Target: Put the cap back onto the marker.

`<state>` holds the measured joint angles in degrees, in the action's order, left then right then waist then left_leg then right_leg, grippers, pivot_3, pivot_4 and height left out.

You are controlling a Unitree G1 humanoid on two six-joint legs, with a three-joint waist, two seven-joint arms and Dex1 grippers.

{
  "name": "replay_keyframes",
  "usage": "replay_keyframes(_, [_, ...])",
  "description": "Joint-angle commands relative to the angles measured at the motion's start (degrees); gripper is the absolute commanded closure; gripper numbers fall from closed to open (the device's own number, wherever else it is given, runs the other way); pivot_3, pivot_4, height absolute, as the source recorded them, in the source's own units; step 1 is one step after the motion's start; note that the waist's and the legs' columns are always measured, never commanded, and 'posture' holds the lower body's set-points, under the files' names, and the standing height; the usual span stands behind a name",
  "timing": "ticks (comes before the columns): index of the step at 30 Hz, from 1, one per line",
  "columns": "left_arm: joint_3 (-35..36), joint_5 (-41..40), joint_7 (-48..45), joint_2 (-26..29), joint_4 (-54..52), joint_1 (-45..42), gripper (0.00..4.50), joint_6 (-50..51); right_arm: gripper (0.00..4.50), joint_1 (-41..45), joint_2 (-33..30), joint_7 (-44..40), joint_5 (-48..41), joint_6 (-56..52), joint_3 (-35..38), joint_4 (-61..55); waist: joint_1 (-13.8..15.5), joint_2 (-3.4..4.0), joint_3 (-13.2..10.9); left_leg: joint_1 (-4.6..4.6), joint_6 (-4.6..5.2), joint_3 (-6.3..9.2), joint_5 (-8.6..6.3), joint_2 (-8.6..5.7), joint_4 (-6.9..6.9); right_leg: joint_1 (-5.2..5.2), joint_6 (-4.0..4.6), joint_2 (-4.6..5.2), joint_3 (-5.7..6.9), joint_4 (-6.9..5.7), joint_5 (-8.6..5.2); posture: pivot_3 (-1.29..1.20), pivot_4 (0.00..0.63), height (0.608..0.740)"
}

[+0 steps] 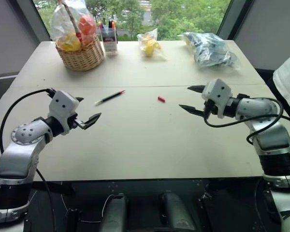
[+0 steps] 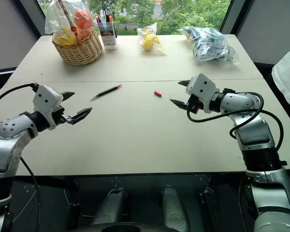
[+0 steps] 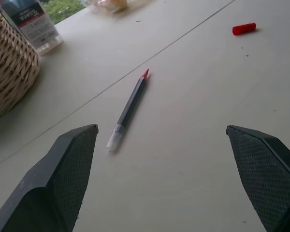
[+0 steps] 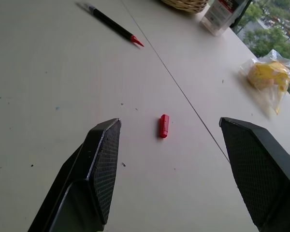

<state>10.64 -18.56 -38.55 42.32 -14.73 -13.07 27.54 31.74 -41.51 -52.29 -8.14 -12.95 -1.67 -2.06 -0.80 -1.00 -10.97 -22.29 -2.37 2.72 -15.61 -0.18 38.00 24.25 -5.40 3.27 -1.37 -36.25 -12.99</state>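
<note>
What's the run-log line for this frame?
marker: on table, uncapped | cap: on table, apart from marker | left tool: open, empty | right tool: open, empty | capping: not yet done

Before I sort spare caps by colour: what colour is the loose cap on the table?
Red; the cap shows best in the right wrist view.

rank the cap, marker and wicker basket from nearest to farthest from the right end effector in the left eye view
1. The cap, on the table just left of the open right end effector.
2. The marker, farther left, past the cap.
3. The wicker basket, at the far left corner of the table.
</note>
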Motion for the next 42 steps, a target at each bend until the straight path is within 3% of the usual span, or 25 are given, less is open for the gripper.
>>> replay_keyframes(1, [2.02, -0.86, -0.17, 0.66, -1.54, -0.58, 0.05, -0.18, 1.16, 1.23, 0.36, 0.01, -0.59, 0.32, 0.24, -1.75, -0.02, 0.0, 0.0, 0.0, 0.0, 0.0, 0.0, 0.0, 0.0, 0.0, 0.0, 0.0, 0.0, 0.0, 0.0, 0.0, 0.15, 0.74])
replay_keyframes(20, [2.67, -2.2, 0.45, 0.24, -1.29, -1.95, 0.05, 1.09, 1.16, 1.45, 1.24, 0.41, -0.49, 0.77, 0.34, -1.38, -0.05, 0.0, 0.0, -0.01, 0.0, 0.0, 0.0, 0.0, 0.0, 0.03, 0.0, 0.0, 0.0, 0.0, 0.0, 0.0, 0.15, 0.74])
replay_keyframes(29, [1.34, -0.83, -0.75, -0.63, 5.68, -5.0, 0.05, -2.86, 1.16, 0.73, 2.48, 1.87, -0.19, 0.8, 0.23, -2.44, -0.04, 0.0, 0.0, -0.02, 0.0, -0.02, 0.0, 0.0, 0.0, 0.03, -0.01, 0.0, 0.0, 0.0, 0.01, 0.0, 0.15, 0.74])
replay_keyframes(42, [-6.48, 7.83, -13.73, -5.21, 51.05, -24.88, 0.05, -31.48, 1.16, -5.09, 8.49, 8.02, -2.7, -4.59, 0.58, -10.82, 0.03, 0.0, 0.0, -0.09, 0.0, 0.01, 0.0, -0.02, 0.0, 0.1, -0.01, -0.02, 0.05, 0.0, 0.02, 0.0, 0.15, 0.74])
